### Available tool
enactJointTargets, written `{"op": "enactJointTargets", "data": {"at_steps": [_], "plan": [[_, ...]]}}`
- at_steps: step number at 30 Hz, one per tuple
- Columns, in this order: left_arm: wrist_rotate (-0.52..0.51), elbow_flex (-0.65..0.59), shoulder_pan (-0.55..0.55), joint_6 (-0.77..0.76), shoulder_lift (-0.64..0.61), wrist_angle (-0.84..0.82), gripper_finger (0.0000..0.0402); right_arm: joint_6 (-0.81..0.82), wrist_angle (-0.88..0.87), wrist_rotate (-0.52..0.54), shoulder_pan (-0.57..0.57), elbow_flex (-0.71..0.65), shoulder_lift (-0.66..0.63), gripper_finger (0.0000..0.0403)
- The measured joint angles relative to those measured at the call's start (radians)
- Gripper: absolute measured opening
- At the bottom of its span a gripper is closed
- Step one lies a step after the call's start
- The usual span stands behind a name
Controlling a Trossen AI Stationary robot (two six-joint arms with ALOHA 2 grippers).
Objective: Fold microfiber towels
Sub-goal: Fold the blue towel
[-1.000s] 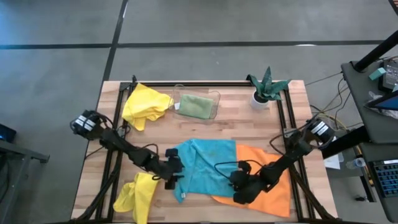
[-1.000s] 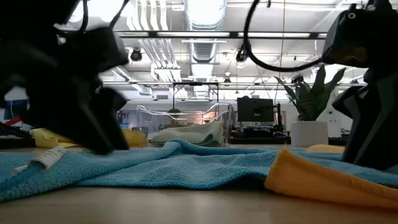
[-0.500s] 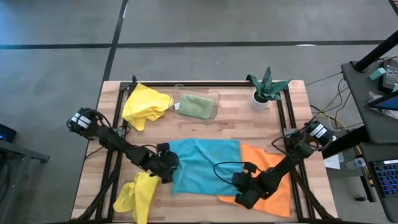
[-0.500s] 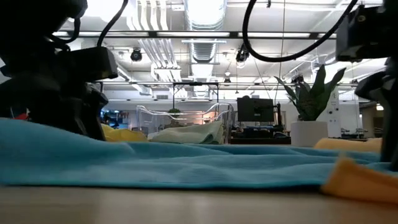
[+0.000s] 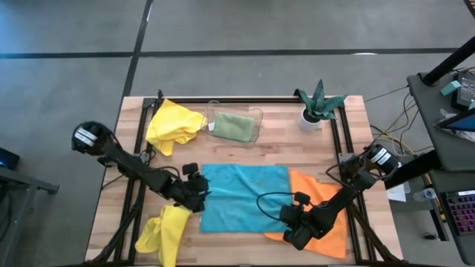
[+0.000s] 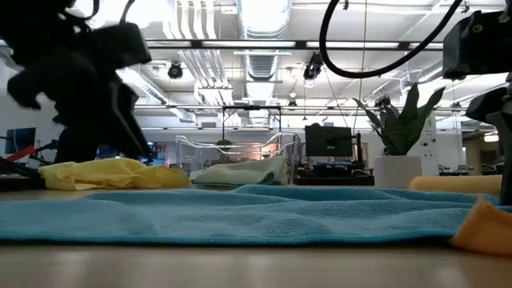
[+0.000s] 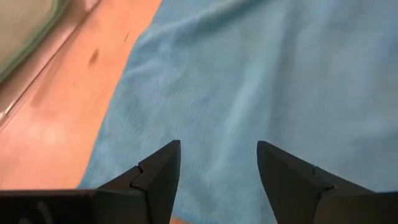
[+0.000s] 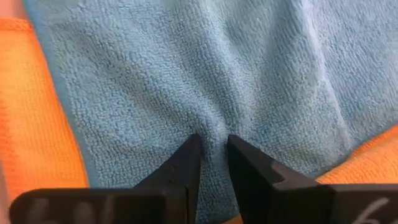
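A turquoise blue towel (image 5: 241, 196) lies spread flat at mid-table, its right part over an orange towel (image 5: 326, 211). My left gripper (image 7: 217, 146) hovers open just above the blue towel's left edge (image 5: 202, 194) and touches nothing. My right gripper (image 8: 211, 146) is shut on the blue towel near its near right corner (image 5: 286, 226). One yellow towel (image 5: 172, 124) lies crumpled at the far left, another (image 5: 165, 228) at the near left. A sage green towel (image 5: 234, 126) rests in the clear tray. My right gripper pinches a small pucker of the blue towel (image 8: 210, 127) between its two fingers (image 8: 183, 163), close to the towel's near right corner beside the orange cloth. The fingers slant down from above. The towel stays flat on the table and on the orange towel, slack.
A clear plastic tray (image 5: 256, 119) stands at the far middle, and a small plant in a white pot (image 5: 312, 117) at the far right. Black frame rails (image 5: 141, 148) run along the table's left and right sides. Bare wood shows between the tray and the blue towel.
The blue towel, bunched and folded over at its near left corner a second ago, now lies spread flat. My left gripper has risen and drawn toward the table's left and far edges, tipping less steeply. My right gripper has stayed at the towel's near right corner.
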Motion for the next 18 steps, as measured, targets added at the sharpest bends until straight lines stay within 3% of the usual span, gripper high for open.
{"op": "enactJointTargets", "data": {"at_steps": [8, 12, 18], "plan": [[0.002, 0.085, -0.096, 0.087, -0.027, 0.027, 0.0196, -0.023, 0.003, 0.011, 0.001, 0.039, 0.0, 0.0073], [0.132, 0.147, -0.161, 0.162, 0.016, -0.011, 0.0196, -0.042, -0.002, 0.057, 0.007, 0.067, 0.0, 0.0079], [0.155, 0.236, -0.266, 0.157, 0.134, -0.066, 0.0196, -0.109, -0.002, 0.121, 0.007, 0.144, 0.0, 0.0077]]}}
